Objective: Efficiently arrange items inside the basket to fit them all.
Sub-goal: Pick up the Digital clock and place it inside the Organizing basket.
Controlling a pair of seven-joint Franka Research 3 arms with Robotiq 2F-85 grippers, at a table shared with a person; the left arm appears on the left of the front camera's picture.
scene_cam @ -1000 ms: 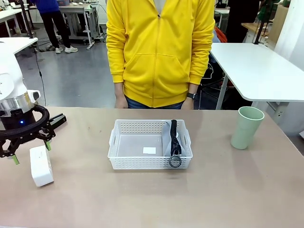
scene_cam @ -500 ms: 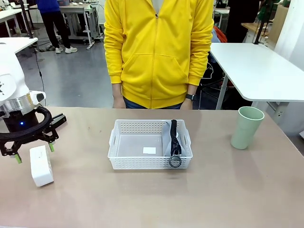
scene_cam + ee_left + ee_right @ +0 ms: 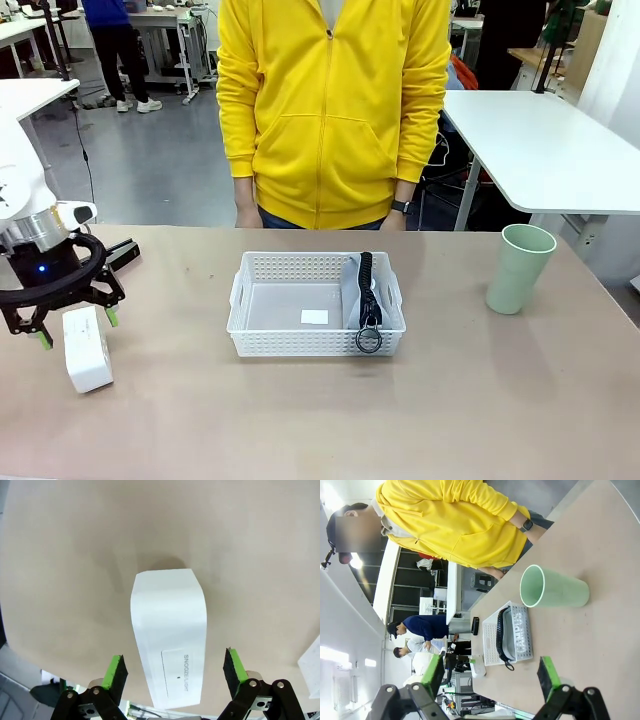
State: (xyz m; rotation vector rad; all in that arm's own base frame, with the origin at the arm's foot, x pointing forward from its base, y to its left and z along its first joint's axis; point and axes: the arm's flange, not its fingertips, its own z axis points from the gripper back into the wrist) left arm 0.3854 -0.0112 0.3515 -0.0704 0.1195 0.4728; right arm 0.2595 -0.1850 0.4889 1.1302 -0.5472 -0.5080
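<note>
L pincer (image 3: 77, 328) sits over the white box (image 3: 87, 350) at the robot's left end of the desk (image 3: 450, 400). It's spread wide, one green pad each side of the box, nothing gripped. Wrist cam agrees: a gap shows btwn each pad and the box walls, so no contact yet.

The basket (image 3: 300, 343) is mid-desk. The CAMPUS pouch (image 3: 352, 290) is already in, stood on edge against the robot's-right wall, ring hanging over the near rim. The rest of the floor is mostly free. The black bar (image 3: 122, 253) lies just behind the L arm, and the green cup (image 3: 518, 268) stands upright well off to the right. So that's one item in, three out.

R pincer (image 3: 491, 672) hangs wide open and empty, looking across at the cup and basket. The person (image 3: 330, 110) stands at the far edge, hands down.

Looks like the step is picking the box. Next it needs to drop a touch, close square on the long sides, lift, then carry to the basket's open left part, laid flat prob., to leave room for cup and bar.
</note>
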